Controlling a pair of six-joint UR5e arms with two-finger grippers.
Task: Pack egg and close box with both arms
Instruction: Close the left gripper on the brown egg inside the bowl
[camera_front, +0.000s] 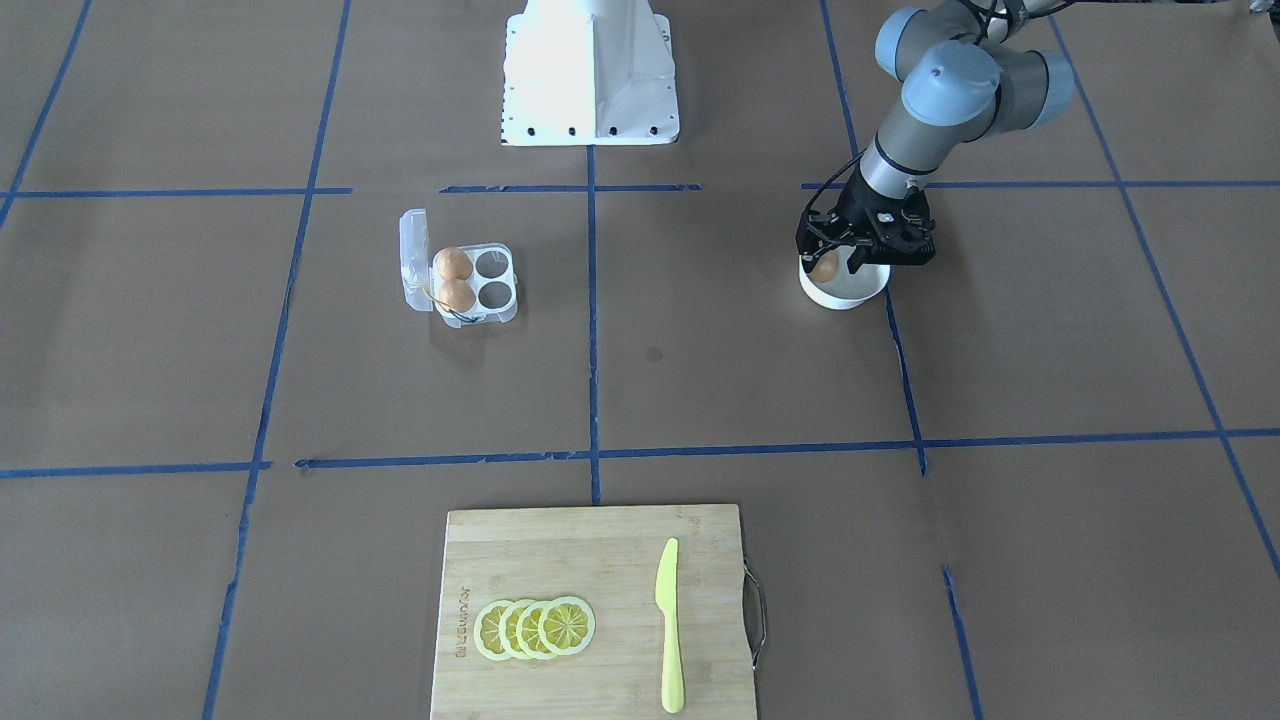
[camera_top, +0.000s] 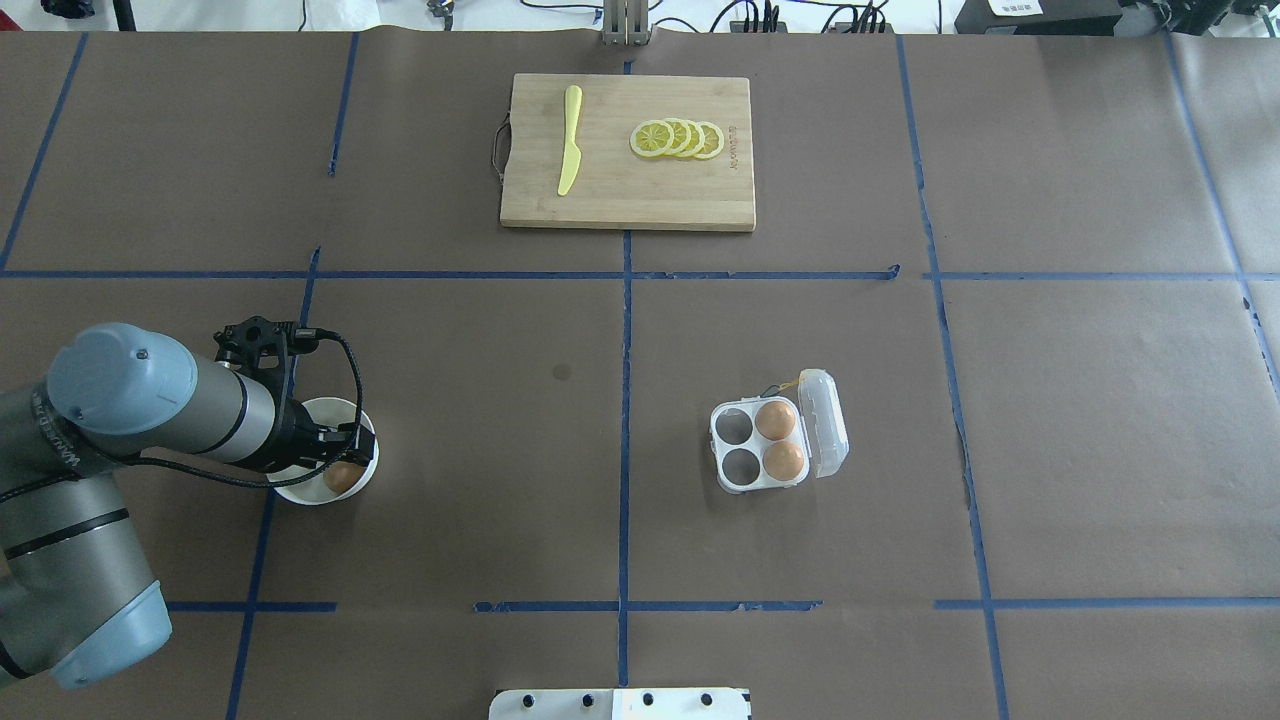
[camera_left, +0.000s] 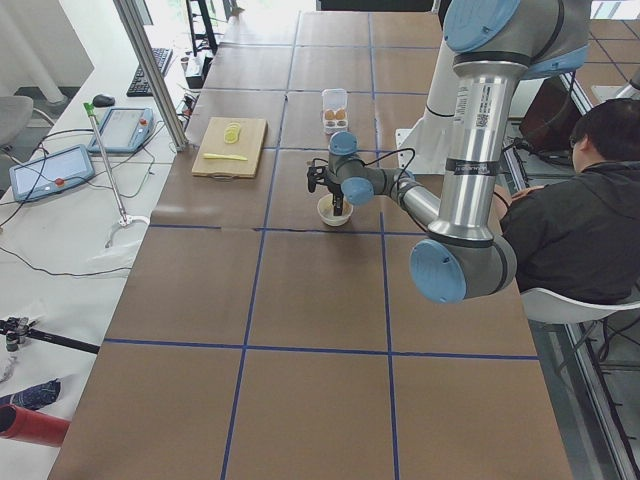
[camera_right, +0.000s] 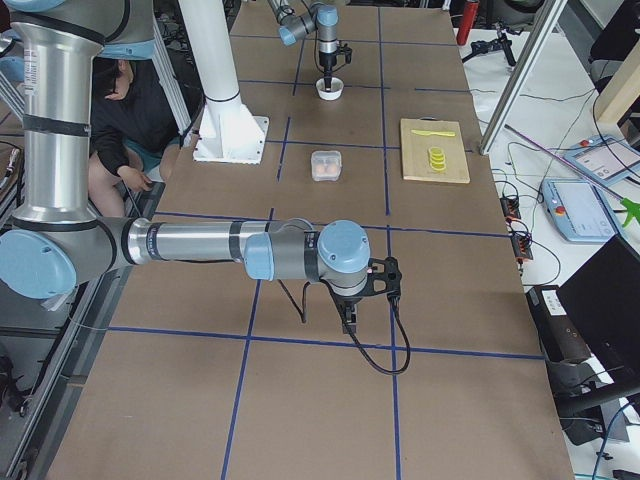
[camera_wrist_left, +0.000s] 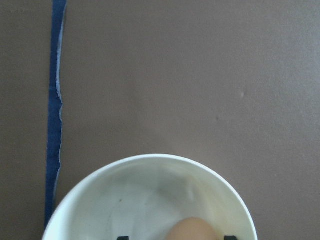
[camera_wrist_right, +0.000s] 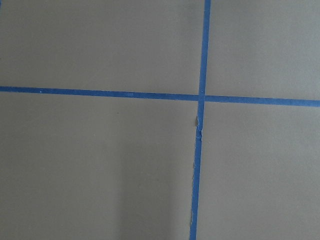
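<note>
Hanging inside the bowl rim, left hand flanks the egg

Brown table crossed by blue tape lines. On it: a board far off, a box right, a bowl left, a white base close in.

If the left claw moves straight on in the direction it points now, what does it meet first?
The left claw points down into the white bowl, so probably the egg between its fingertips first, though depth is unclear.
</note>
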